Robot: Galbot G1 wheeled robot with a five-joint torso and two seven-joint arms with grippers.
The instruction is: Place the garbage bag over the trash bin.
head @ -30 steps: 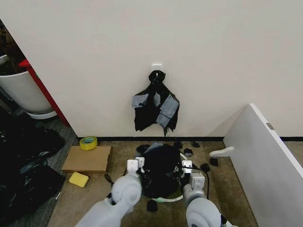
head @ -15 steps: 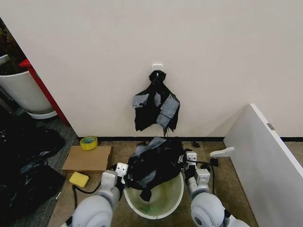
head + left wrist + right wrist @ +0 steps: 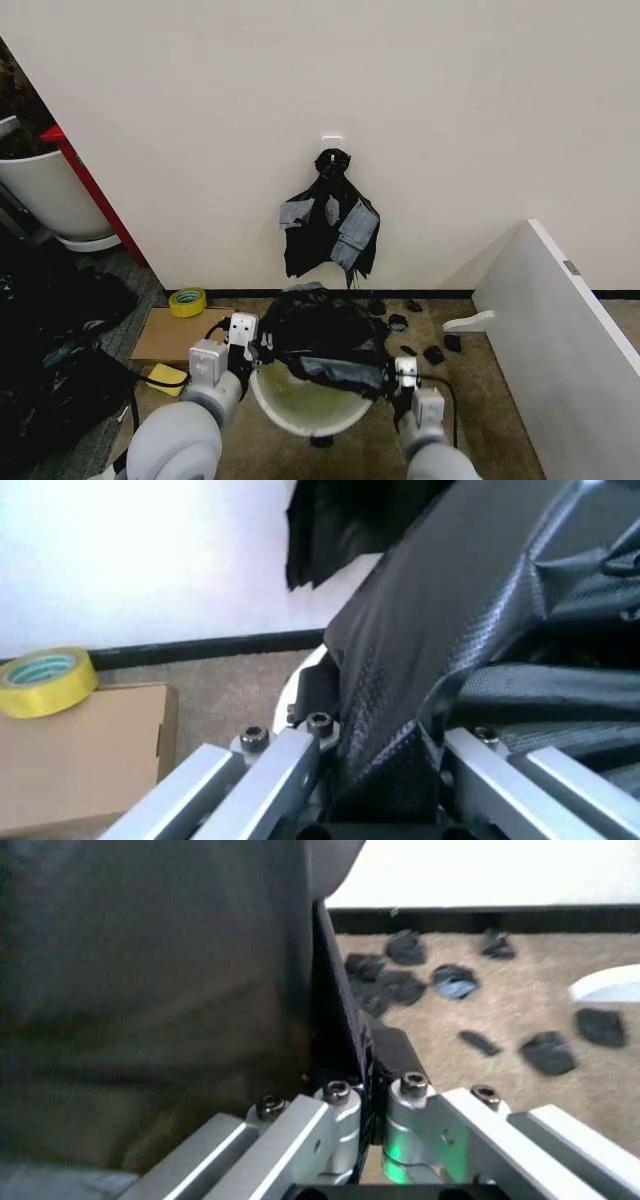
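Observation:
The glossy black garbage bag [image 3: 322, 340] is stretched between both grippers across the far part of the trash bin [image 3: 300, 412], whose cream-white mouth lies open toward me. My left gripper [image 3: 250, 345] is at the bin's left rim, shut on a bunched fold of the bag [image 3: 450, 630]. In the left wrist view that fold runs between the left gripper's [image 3: 385, 735] jaws. My right gripper [image 3: 399, 373] is at the bin's right rim. In the right wrist view the right gripper [image 3: 365, 1091] pinches a thin edge of the bag [image 3: 150, 952].
A knotted bunch of black bags with grey tape patches [image 3: 328, 225] hangs on the wall behind. A cardboard box [image 3: 185, 335], a yellow tape roll [image 3: 187, 301] and a yellow sponge [image 3: 165, 378] lie at the left. Black scraps [image 3: 410, 325] dot the carpet. A white panel [image 3: 560, 340] stands at the right.
The bag went from a bunch hiding the bin to a sheet spread across its far side. The left gripper moved left and away; the right gripper drew back toward me.

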